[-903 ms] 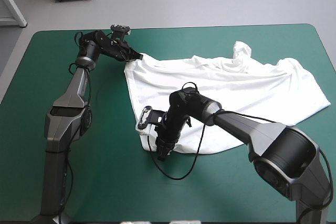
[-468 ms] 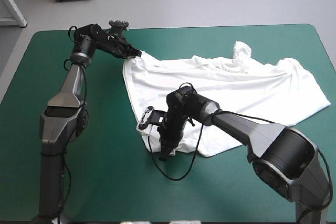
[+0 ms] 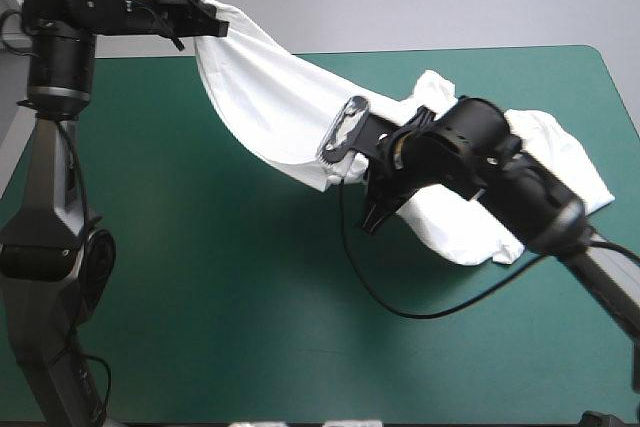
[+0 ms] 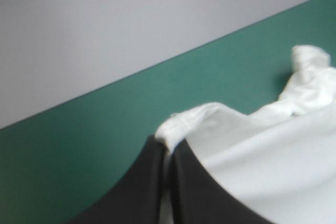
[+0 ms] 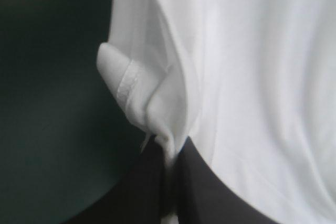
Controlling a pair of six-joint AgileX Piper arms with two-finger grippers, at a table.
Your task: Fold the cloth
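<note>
The white T-shirt (image 3: 280,97) hangs lifted between both arms, its far end still draped on the table at the right (image 3: 560,147). High over the table's far left corner, my left gripper (image 3: 215,27) is shut on one hem corner; the left wrist view shows the T-shirt (image 4: 273,150) pinched between the black fingers (image 4: 142,182). My right gripper (image 3: 372,215) is raised above the table's middle and shut on the other hem corner. In the right wrist view a hemmed fold of the T-shirt (image 5: 157,103) bulges above the closed fingers (image 5: 205,192).
The teal-green cover (image 3: 200,277) lies bare beneath the lifted cloth and toward the near edge. A crumpled sleeve (image 3: 432,87) sticks up near the far edge. The far table edge (image 4: 105,93) shows ahead of the left gripper.
Both grippers have risen with the T-shirt. The left one went up and toward the far left corner; the right one went up and rightward, lifting the hem off the table.
</note>
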